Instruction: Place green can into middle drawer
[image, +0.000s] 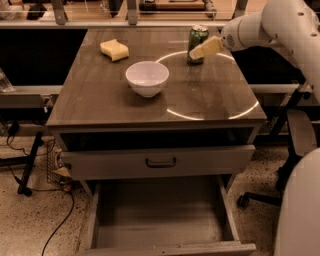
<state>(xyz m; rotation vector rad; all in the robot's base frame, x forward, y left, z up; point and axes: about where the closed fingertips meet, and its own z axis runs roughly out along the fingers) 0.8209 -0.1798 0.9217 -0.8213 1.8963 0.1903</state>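
The green can (197, 36) stands upright at the back right of the tabletop, with a silver top. My gripper (202, 50) reaches in from the right on a white arm. Its pale yellow tip lies against the can's lower right side and covers part of it. The middle drawer (160, 220) is pulled out at the bottom front, a wide grey box with a bare flat floor and low side walls. It holds nothing.
A white bowl (147, 77) sits mid-table and a yellow sponge (114, 49) at the back left. A drawer with a grey front and black handle (160, 162) sits slightly pulled out above the open one. An office chair (300, 135) stands to the right, cables on the floor to the left.
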